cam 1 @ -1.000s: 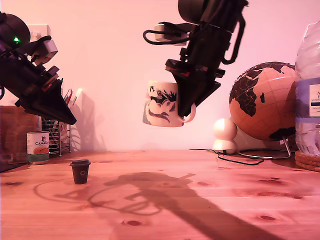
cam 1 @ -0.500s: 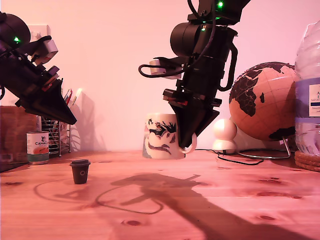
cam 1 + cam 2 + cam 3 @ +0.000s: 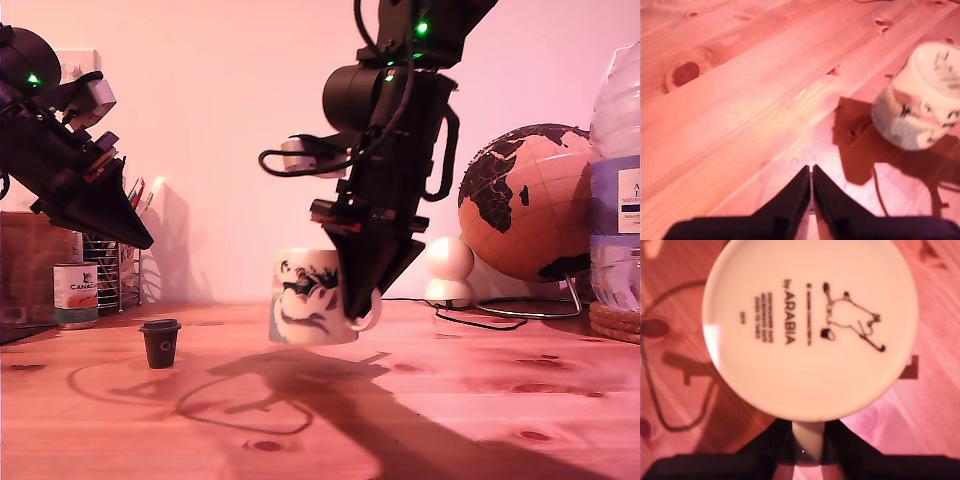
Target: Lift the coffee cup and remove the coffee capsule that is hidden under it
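Observation:
The white coffee cup (image 3: 310,297) with its dark print hangs just above the wooden table, slightly tilted, in the middle of the exterior view. My second gripper (image 3: 362,300) is shut on its loop handle. In the second wrist view the cup's base (image 3: 810,325) with printed lettering fills the picture, and the handle (image 3: 807,440) sits between the dark fingers. The tiny dark coffee capsule (image 3: 160,343) stands uncovered on the table toward the exterior view's left. My first gripper (image 3: 143,238) hovers high above it, shut and empty (image 3: 811,172); its camera catches the cup (image 3: 922,100) farther off.
A small printed tin can (image 3: 75,295) and a wire rack (image 3: 120,272) stand at the back of the exterior view's left. A globe (image 3: 525,200), a white round object (image 3: 450,270), a cable (image 3: 470,318) and a large water bottle (image 3: 615,180) occupy that view's right.
My second gripper has brought the cup down from high in the air to just above the table, drifting toward the exterior view's left. The first arm and the capsule have stayed still.

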Motion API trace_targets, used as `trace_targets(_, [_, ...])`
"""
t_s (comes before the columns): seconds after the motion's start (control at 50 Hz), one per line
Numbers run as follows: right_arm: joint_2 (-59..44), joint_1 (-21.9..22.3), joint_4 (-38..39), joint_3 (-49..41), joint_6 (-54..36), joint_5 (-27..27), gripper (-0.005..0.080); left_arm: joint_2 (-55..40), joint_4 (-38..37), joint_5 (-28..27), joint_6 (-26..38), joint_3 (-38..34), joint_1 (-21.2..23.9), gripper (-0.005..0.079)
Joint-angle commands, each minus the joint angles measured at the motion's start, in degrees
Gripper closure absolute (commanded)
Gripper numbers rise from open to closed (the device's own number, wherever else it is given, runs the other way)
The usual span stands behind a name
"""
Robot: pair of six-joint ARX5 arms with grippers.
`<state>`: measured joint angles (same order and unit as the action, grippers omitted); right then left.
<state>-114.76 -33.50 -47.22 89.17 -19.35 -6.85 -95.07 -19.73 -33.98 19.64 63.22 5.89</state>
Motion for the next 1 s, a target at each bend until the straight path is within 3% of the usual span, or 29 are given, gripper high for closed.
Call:
trace_targets(0.0, [-0.09,-0.22,0.83,1.05,0.07,-0.04,0.0765,-0.07,0.04,-0.13,-0.17,0.26,0.17,0.0766])
trace_targets(0.76, [-3.23,-0.24,1.09,1.05,0.02,1.53,0.0764,-0.02,0.52,-0.33,-0.17,0.26,0.17,0.0766])
trace_targets(0.98, [-3.26,-0.24,0.11,1.05,0.02,1.51,0.0626,-0.02,1.07,-0.33,-0.20,0.26,0.17,0.0766])
